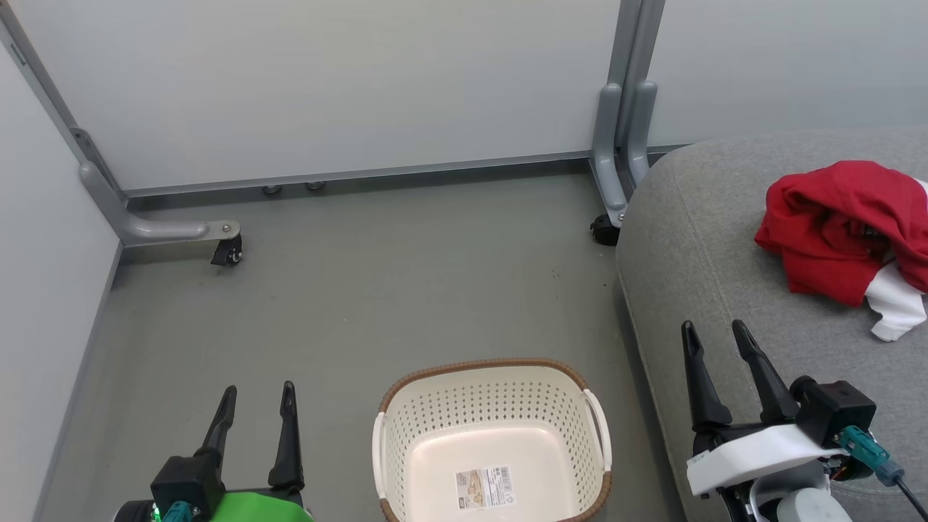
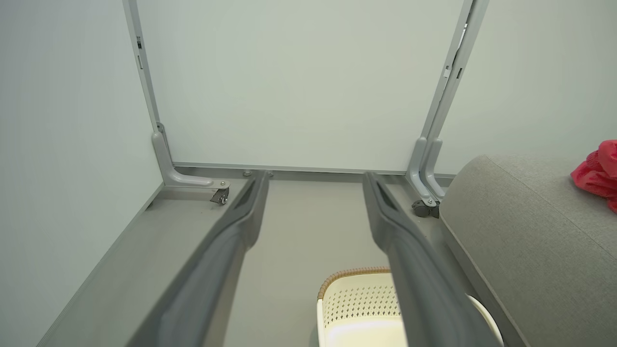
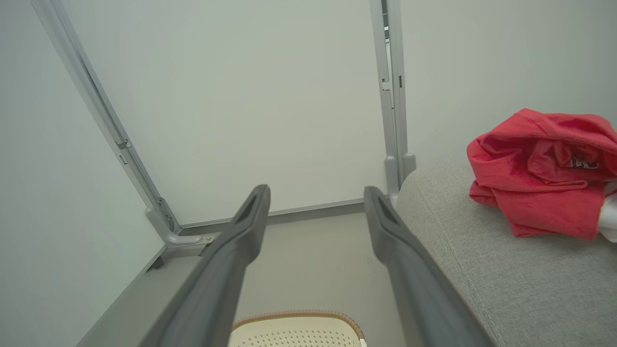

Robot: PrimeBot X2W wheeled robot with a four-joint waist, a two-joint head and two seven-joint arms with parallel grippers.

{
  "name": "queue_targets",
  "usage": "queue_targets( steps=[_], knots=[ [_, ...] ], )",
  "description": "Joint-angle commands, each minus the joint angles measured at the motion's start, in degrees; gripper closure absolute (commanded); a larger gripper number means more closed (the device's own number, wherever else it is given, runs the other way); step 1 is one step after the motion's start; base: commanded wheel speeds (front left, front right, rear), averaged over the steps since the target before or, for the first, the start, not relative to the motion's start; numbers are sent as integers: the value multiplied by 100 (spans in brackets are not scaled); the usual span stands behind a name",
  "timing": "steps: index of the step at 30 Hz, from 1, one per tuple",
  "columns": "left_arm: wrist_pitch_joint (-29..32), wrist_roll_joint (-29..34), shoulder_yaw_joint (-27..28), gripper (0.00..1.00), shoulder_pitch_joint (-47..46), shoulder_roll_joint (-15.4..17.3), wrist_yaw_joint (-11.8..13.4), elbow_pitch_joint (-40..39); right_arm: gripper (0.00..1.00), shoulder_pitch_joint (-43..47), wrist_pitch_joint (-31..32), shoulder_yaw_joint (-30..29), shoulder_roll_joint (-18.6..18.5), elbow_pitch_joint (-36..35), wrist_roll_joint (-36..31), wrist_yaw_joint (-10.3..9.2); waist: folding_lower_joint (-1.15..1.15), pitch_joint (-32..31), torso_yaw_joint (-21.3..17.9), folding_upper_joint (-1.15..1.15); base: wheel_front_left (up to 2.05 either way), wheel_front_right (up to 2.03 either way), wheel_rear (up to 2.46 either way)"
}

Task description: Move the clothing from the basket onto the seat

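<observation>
The basket [image 1: 493, 399] sits on the floor [image 1: 362, 290] with a sticker [image 1: 484, 486] inside. The red clothing [image 1: 834, 232] lies on the seat [image 1: 710, 246]. The left gripper [image 1: 259, 391] and right gripper [image 1: 714, 326] are spread wide, holding nothing.

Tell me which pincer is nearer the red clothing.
The right pincer, on the white wrist beside the grey seat where the clothing lies; the left pincer, on the green wrist, sits beyond the basket.
</observation>
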Motion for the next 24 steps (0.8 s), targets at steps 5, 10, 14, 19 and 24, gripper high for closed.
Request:
queue_targets(
  steps=[5,10,14,19,24],
  knots=[
    [0,-41,24,0,58,9,-60,-35,0,93,-1,-32,11,31,-95,0,0,-11,7,0,0,0,0],
    [0,-132,53,0,93,9,-112,9,0,43,-1,-79,19,47,-145,0,0,-24,7,0,0,0,0],
    [0,-250,72,0,83,9,-142,99,0,48,-1,-122,24,31,-99,0,0,-31,4,0,0,0,0],
    [0,-261,104,0,74,9,-138,106,0,50,-1,-138,40,4,-51,0,0,-26,1,0,0,0,0],
    [0,-266,115,0,94,9,-98,80,0,61,-1,-143,46,25,-58,0,0,-35,5,0,0,0,0]
  ],
)
